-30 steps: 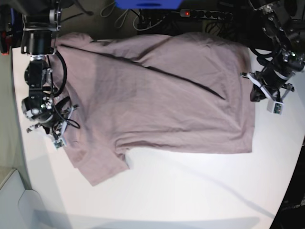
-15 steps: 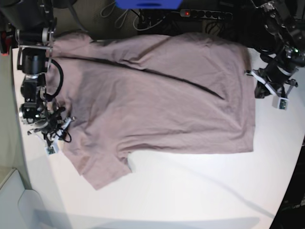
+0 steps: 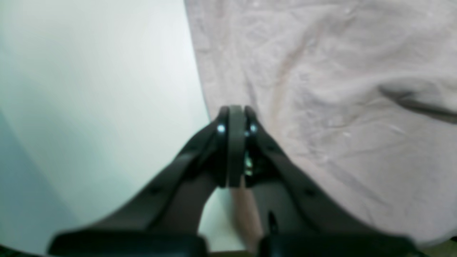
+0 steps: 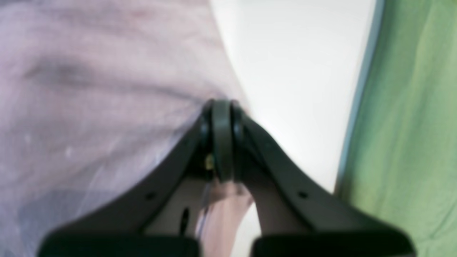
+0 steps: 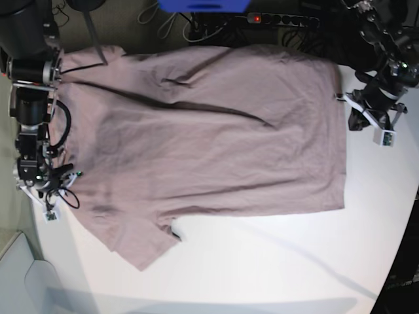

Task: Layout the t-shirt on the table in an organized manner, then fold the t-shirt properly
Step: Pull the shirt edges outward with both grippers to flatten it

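The mauve t-shirt (image 5: 216,150) lies spread across the white table (image 5: 262,261), one short sleeve pointing to the near left and a shallow crease across its upper part. My left gripper (image 5: 347,104) is at the shirt's right-hand edge. In the left wrist view it (image 3: 234,114) is shut and empty, above the t-shirt (image 3: 339,89) edge. My right gripper (image 5: 65,175) is at the shirt's left edge, above the sleeve. The right wrist view shows it (image 4: 221,107) shut on the t-shirt (image 4: 89,89), cloth drawn taut toward the tips.
A power strip (image 5: 281,19), cables and a blue object (image 5: 203,5) lie beyond the table's far edge. The table's curved edge (image 5: 396,255) runs down the right. A green surface (image 4: 410,125) lies past the table edge beside my right gripper.
My right arm has moved outward, keeping its hold; my left arm has hardly moved. The shirt is stretched wider toward the left and its long diagonal crease has shrunk.
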Available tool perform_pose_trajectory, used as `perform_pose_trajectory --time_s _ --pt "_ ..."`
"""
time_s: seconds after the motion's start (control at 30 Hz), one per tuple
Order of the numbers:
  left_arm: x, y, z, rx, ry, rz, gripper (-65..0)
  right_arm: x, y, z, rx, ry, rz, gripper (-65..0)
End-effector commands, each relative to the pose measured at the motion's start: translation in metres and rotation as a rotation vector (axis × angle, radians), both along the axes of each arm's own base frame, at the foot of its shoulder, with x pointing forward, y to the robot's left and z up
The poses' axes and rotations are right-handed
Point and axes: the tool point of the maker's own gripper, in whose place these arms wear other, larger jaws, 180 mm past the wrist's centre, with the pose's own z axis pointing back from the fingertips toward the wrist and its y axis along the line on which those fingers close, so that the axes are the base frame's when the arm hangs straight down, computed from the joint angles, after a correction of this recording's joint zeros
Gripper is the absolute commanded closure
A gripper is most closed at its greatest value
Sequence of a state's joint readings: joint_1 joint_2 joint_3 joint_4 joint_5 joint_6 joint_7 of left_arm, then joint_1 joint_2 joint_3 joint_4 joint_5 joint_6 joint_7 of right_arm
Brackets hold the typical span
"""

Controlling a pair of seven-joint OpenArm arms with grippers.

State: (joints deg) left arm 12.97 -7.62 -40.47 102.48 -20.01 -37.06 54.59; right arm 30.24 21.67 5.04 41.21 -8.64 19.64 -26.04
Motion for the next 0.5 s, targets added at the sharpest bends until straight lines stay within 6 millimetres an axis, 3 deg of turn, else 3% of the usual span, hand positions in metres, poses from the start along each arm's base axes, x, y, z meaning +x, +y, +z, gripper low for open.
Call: perform_pose_trajectory --time_s 0.0,0.17,0.27,0.33,0.47 --pt "0.006 0.002 0.012 0.009 -0.046 -0.007 -0.1 0.023 -0.018 0.037 -0.03 -0.092 -0.017 0.0" --pt "0.004 0.0 0.009 0.004 -0.034 -0.006 -0.1 0.038 -0.024 0.06 -0.029 -0.141 -0.033 0.0" --pt "0.004 -0.016 0.003 -0.026 -0.024 -0.029 -0.1 0.039 -0.037 0.083 -0.01 -0.212 -0.089 0.0" --pt "0.002 -0.029 -0.003 -0.039 -0.009 -0.065 -0.1 0.026 -0.042 0.087 -0.031 -0.204 -0.108 0.0" --pt "0.003 -0.055 -0.011 -0.055 0.017 -0.134 -0.1 0.015 -0.013 0.092 -0.047 -0.236 -0.061 0.0"
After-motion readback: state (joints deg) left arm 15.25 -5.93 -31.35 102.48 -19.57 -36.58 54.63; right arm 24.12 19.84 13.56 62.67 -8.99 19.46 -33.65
